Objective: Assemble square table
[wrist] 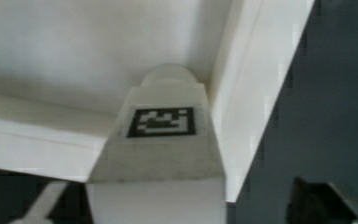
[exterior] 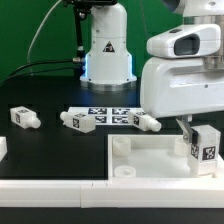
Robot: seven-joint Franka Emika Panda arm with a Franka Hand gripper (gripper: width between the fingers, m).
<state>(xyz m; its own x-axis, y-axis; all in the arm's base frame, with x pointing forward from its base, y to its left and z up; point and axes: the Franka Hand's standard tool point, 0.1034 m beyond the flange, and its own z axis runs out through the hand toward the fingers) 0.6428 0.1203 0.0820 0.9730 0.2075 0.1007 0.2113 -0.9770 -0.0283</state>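
1 leg (exterior: 205,148) between jaws, long axis along approach line | tip toward table top (exterior: 150,160) corner | pinched or spread: cannot tell

Square table in parts: one leg at the gripper, three lying loose.

A stubby white tagged leg (exterior: 205,146) (wrist: 158,150) stands upright between the fingers of the gripper (exterior: 203,138), close against the raised rim of the white square top (exterior: 160,160) directly below it. The other legs lie on their sides beyond the top: one (exterior: 147,122) near the gripper, one (exterior: 78,121) farther off, and one (exterior: 22,118) well apart from it.
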